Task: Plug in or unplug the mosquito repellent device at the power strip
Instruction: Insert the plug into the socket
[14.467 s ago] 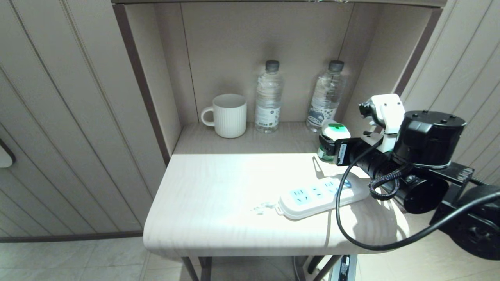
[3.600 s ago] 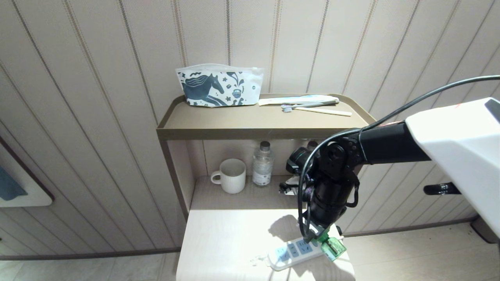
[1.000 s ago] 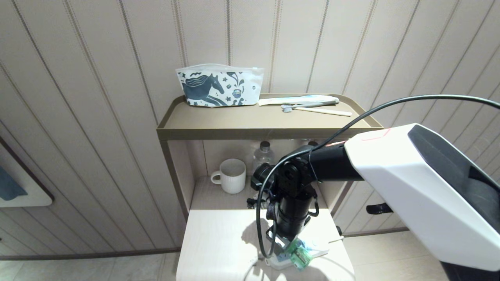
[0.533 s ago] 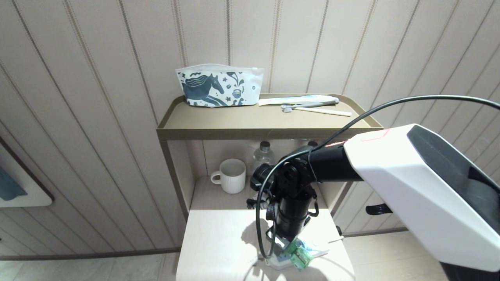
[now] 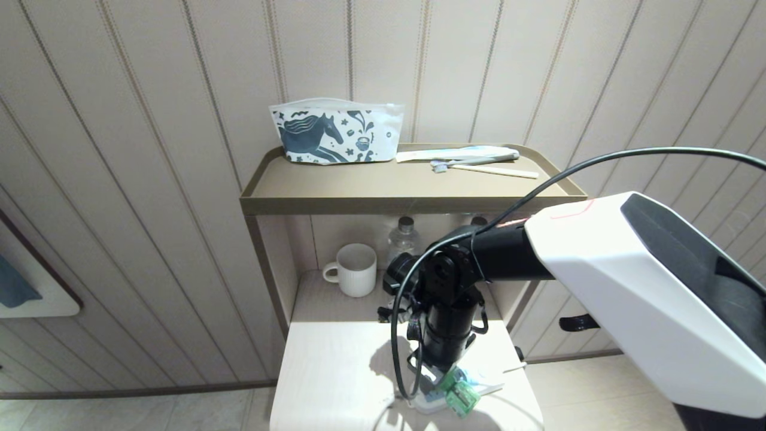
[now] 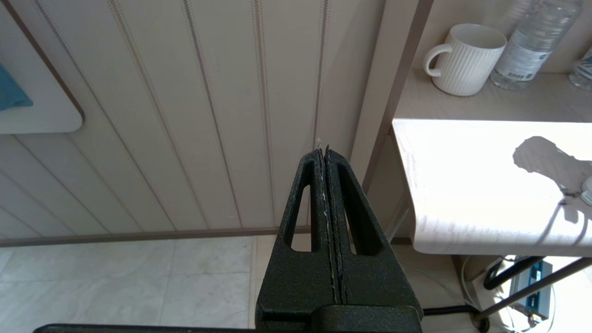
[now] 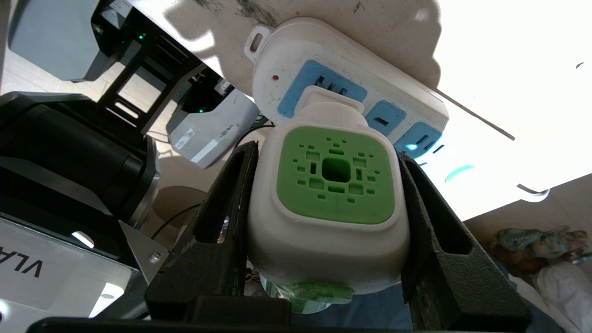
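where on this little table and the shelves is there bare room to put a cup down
Free: the tabletop left of the right gripper, and the top tray in front of the pouch. Crowded: the power strip end, where the mosquito repellent device sits, and the niche with mug and bottles.

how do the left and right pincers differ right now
The left pincer is shut on nothing, hanging beside the table in front of the wall panelling; the right pincer is clamped on the mosquito repellent device. The left works on nothing; the right holds the device's plug at the end socket of the power strip. Both have black fingers.
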{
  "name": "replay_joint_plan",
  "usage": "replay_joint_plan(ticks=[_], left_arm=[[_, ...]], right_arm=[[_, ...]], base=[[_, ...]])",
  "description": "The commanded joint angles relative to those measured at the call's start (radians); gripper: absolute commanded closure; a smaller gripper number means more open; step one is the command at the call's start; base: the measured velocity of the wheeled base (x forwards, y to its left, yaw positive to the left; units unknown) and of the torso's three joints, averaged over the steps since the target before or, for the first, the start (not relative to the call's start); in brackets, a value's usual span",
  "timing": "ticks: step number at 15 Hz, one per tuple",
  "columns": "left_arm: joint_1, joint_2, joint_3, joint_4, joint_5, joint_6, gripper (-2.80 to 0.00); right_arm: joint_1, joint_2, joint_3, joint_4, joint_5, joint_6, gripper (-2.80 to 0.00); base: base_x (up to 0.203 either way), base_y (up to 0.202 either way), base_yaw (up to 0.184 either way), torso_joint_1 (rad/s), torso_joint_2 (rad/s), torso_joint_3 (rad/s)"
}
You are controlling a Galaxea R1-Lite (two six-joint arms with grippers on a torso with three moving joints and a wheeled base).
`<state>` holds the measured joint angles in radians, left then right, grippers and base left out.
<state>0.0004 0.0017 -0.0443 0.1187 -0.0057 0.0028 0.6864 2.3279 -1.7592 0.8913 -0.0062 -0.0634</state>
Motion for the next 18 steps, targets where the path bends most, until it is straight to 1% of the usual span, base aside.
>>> replay_joint_plan(ticks=[1, 18], left_arm=[[0.001, 0.000, 0.000, 0.001, 0.000, 0.000, 0.00], [0.000, 0.000, 0.000, 0.001, 0.000, 0.000, 0.00]], right_arm=[[0.005, 0.008, -0.005, 0.003, 0.000, -0.001, 0.00], [0.009, 0.034, 0.006, -0.008, -0.001, 0.037, 0.00]], base=[[0.000, 0.000, 0.000, 0.000, 0.00, 0.000], [0.000, 0.000, 0.000, 0.000, 0.00, 0.000]])
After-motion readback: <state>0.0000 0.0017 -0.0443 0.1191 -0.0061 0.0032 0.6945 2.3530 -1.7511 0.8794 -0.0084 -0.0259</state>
